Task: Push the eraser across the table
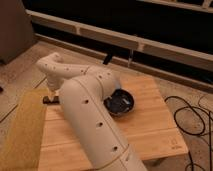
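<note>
At the 9 o'clock side of the scene a yellow-tan mat [20, 130] lies on the speckled floor, its long edge running just beside the left edge of the table [150, 127], a light wooden plank top.

The gripper [51, 95] hangs low over that left edge, at roughly 9 o'clock from the table's middle and close to the mat. Whether it is open or closed cannot be told, as its tip blends into a dark patch at the board. Whether that small dark patch, at the gripper's tip, is the gripper's own black fingers or the eraser cannot be told either.

The cream-coloured arm [92, 120] rises from 6 o'clock, crosses the middle of the table, bends near the far side, then reaches toward 9 o'clock and turns down to the gripper. It hides much of the tabletop.

Just beside the arm, at its 3 o'clock, a dark round bowl [120, 103] stands upright on the wood. A small dark mark [175, 146] shows near the table's corner at 4 o'clock. Black cables [192, 117] loop over the floor at the table's 3 o'clock.
</note>
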Robot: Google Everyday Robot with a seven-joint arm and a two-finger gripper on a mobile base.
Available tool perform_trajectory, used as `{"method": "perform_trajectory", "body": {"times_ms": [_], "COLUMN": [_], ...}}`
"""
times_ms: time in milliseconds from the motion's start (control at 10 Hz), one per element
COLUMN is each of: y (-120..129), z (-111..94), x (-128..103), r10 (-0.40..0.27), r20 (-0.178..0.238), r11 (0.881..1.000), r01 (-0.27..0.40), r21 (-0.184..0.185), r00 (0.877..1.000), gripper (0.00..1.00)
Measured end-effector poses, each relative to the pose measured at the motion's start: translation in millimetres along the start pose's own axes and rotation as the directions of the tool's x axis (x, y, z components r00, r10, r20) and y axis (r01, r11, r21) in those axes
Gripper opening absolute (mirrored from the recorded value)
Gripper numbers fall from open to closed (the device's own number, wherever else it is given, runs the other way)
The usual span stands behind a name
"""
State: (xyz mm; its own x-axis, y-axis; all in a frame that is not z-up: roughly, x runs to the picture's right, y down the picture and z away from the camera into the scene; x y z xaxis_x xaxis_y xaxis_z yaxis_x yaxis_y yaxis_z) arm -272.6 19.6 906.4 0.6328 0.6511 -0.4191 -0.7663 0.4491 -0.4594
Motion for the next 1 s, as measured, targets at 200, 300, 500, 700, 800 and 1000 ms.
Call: {"method": "perform_trajectory", "body": {"times_ms": [200, 300, 500, 700, 800, 1000], "y": [17, 31, 42, 34, 27, 19], "z": [8, 20, 42, 53, 55, 60], "x": [4, 6, 8, 11, 13, 11], "r10": [0.011, 0.007, 0.007, 0.000, 0.001, -0.003], "r20": [0.011, 0.000, -0.024, -0.057, -0.071, -0.091], "r11": [0.999, 0.998, 0.994, 0.995, 0.996, 0.996], "r01": [-0.010, -0.007, -0.009, -0.006, -0.008, -0.005], "r21": [-0.036, -0.064, -0.110, -0.102, -0.093, -0.093], "r00": [1.000, 1.000, 1.000, 0.998, 0.997, 0.996], "gripper": [0.65, 0.65, 0.65, 0.65, 0.65, 0.65]}}
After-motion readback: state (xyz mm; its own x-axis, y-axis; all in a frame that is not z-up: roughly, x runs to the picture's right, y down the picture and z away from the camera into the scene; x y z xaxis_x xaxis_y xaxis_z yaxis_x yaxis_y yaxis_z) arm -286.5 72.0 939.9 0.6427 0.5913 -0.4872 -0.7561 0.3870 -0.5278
